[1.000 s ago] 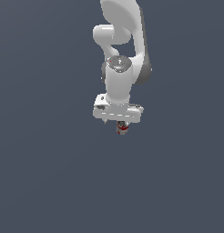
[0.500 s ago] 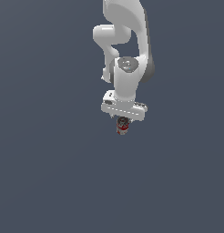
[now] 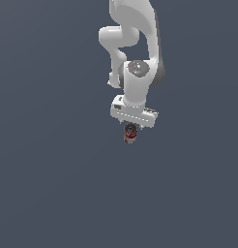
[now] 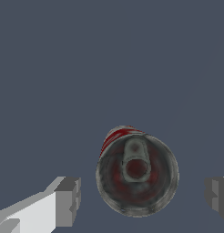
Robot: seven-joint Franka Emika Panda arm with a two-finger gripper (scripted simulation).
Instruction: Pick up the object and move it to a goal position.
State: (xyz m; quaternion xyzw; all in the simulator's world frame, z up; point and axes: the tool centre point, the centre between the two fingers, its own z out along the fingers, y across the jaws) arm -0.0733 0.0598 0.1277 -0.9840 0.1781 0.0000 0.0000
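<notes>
The white arm (image 3: 135, 58) reaches down over the plain grey floor (image 3: 53, 184). The gripper (image 4: 143, 195) is spread apart, and its two grey fingers (image 4: 68, 200) touch nothing. The can (image 3: 130, 133) stands upright between them, just at 6 o'clock below the hand, with a gap on each side. Its greyish top (image 4: 137, 172) faces the wrist camera.

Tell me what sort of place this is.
Most likely a bare simulated test scene, not a real room: a flat, featureless grey ground, a smooth white robot arm, and only a small red and white can beneath its open hand.
</notes>
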